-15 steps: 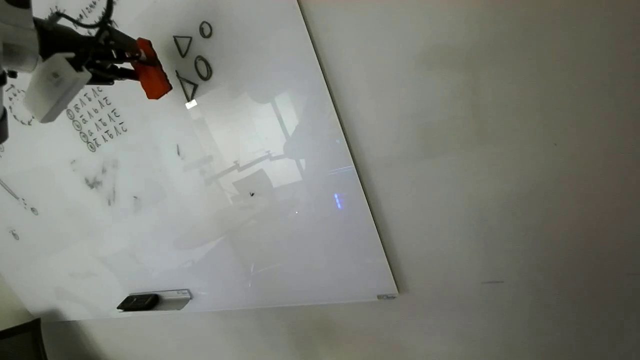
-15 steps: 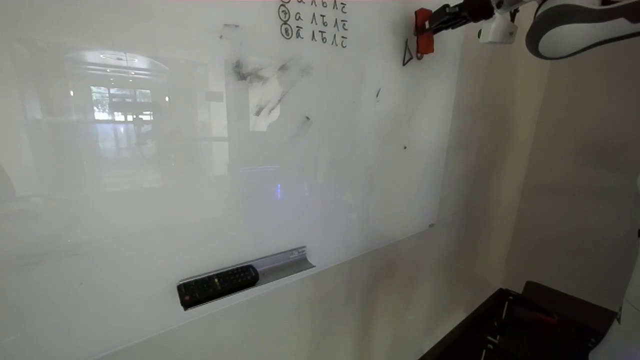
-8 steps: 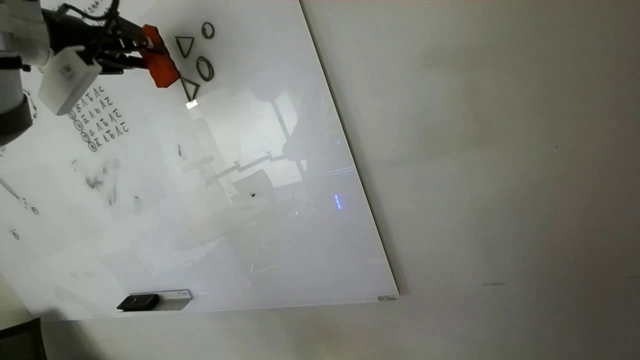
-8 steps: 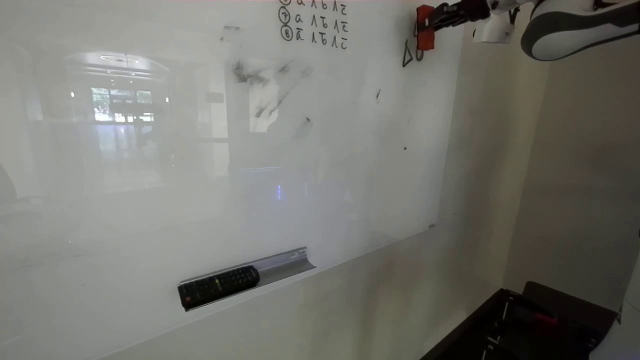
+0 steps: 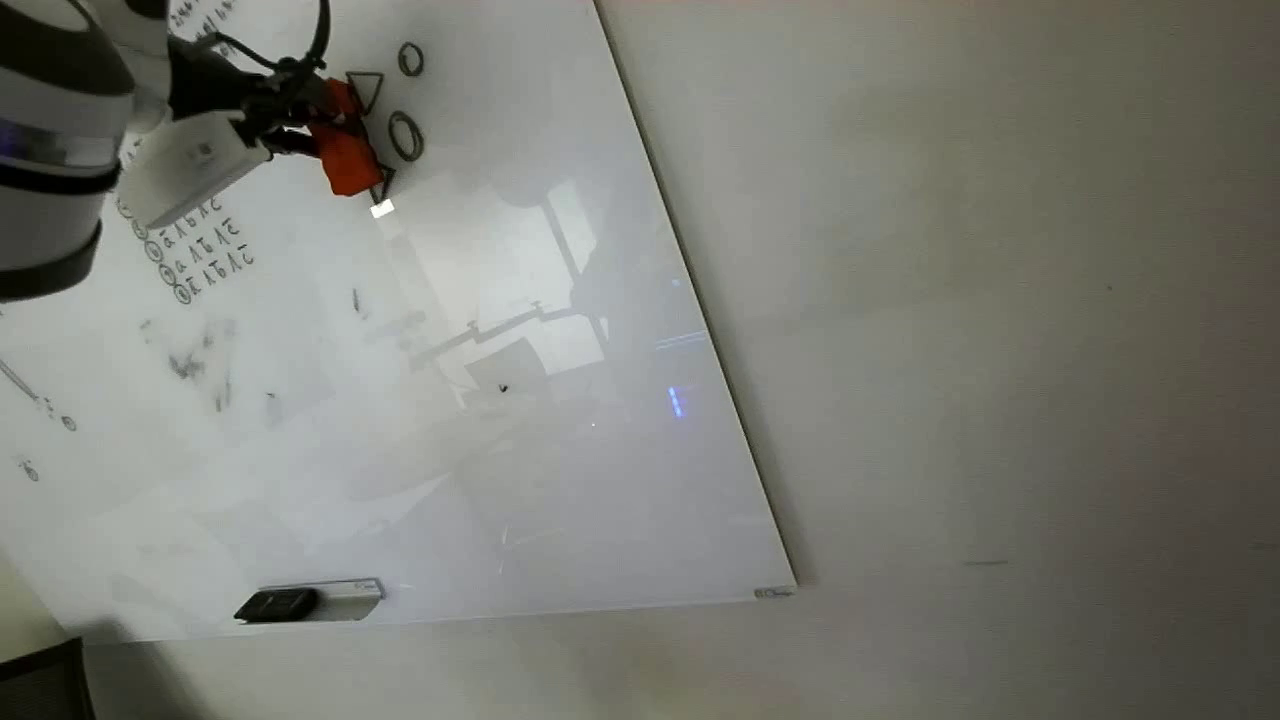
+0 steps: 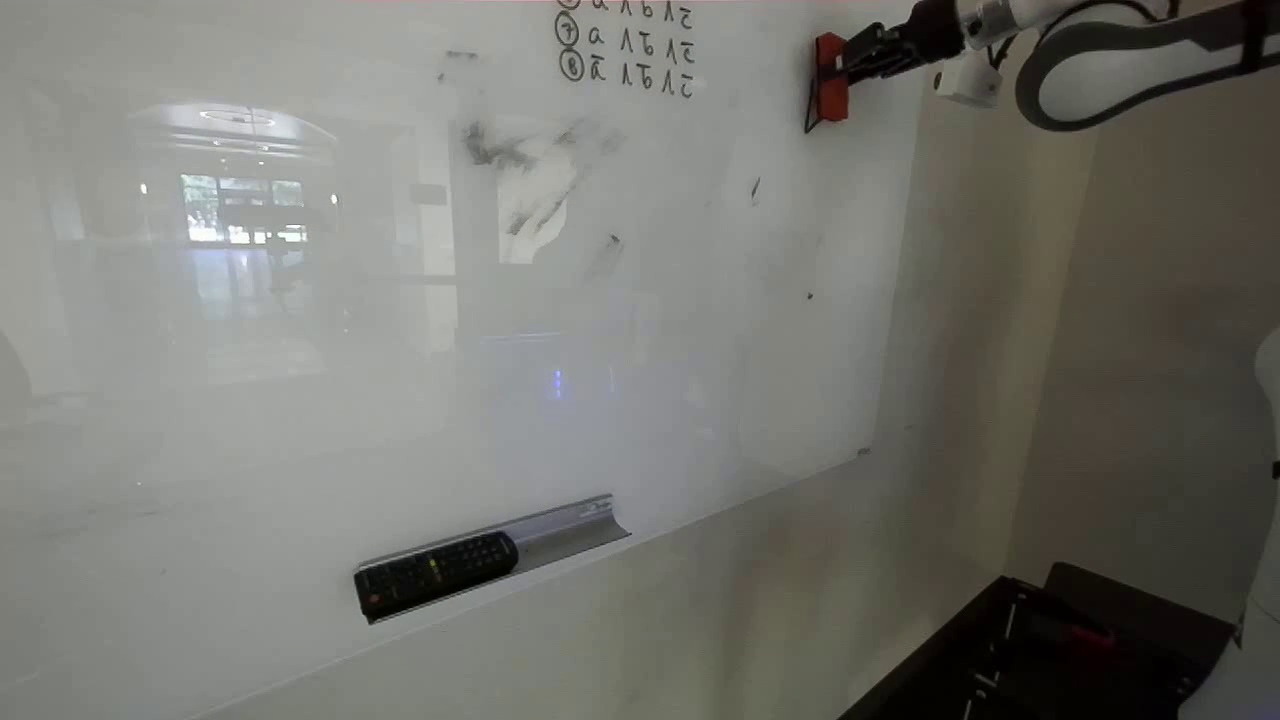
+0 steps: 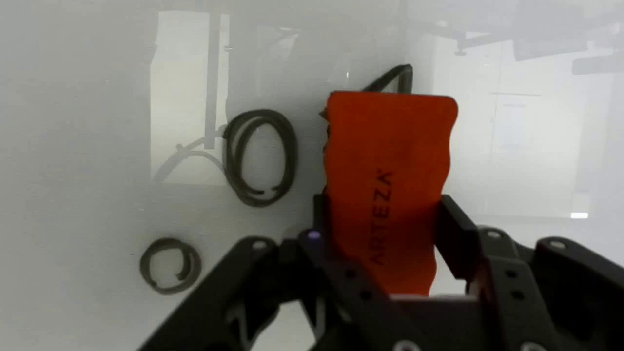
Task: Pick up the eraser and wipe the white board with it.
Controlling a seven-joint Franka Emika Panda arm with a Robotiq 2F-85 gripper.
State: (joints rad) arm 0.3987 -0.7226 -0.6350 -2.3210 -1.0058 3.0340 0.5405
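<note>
We are looking at the wall [image 5: 950,300], which is stretching past the edges of the board [image 5: 480,520] in both exterior views. The board is filling much of each, and its gloss is giving us reflections of a room. On it we are reading rows of black writing [image 6: 627,42], with a grey smudge [image 6: 490,148] spreading below. The arm [image 5: 50,235] is occupying the upper left corner in an exterior view, covering some of that writing. At the board's lower edge a silver tray [image 6: 575,530] is bearing a black remote [image 6: 436,573] at one end. The gripper [image 7: 382,219] is clamping the eraser [image 7: 395,161], its fingers [image 7: 456,239] pressing both long edges in the wrist view. The eraser is showing high on the board's side (its orange face is giving us the word ARTEZA), though we are finding it impossible to tell whether it is touching the surface. In an exterior view it is hiding parts of two triangles [image 5: 376,94]. In the wrist view a triangle's corner is poking out past the eraser's upper end; a large circle [image 7: 291,151] is lying just left of the eraser, and a small circle [image 7: 145,267] is lying lower and farther left. A black dot [image 6: 809,296] is showing well below the eraser.
</note>
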